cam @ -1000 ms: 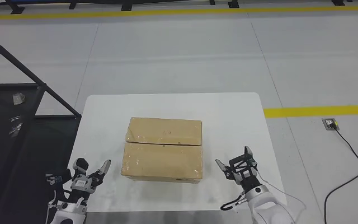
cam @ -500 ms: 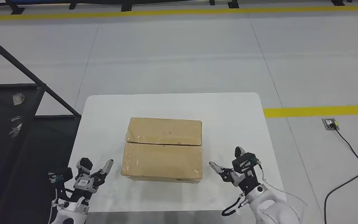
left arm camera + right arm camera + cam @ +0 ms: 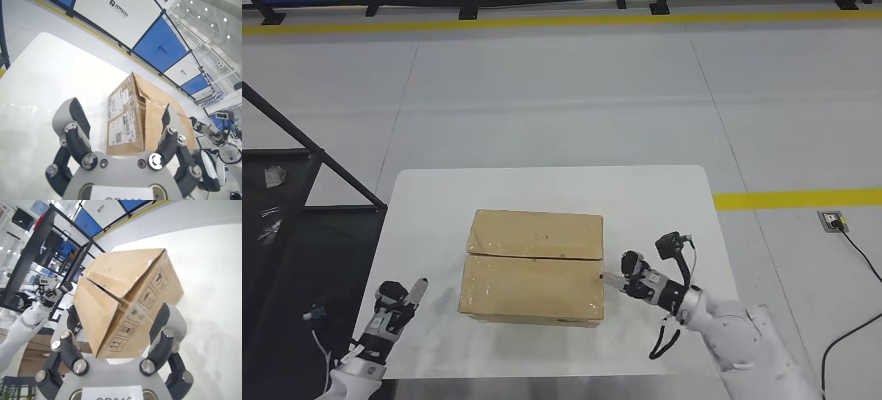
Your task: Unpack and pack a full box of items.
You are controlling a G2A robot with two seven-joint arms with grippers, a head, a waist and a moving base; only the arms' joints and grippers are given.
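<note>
The closed cardboard box (image 3: pixel 533 264) sits in the middle of the white surface (image 3: pixel 662 200). The left tool (image 3: pixel 405 292), fingers spread, hovers near its left end. The right tool (image 3: pixel 619 272), also spread, is just beside its right end.

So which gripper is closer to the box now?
Right. The right gripper is right at one end of the box; the left gripper hangs clear of the opposite end.

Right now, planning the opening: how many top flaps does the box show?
2 on the box: the far flap and the near flap, both folded down. Inner flaps may hide underneath.
</note>
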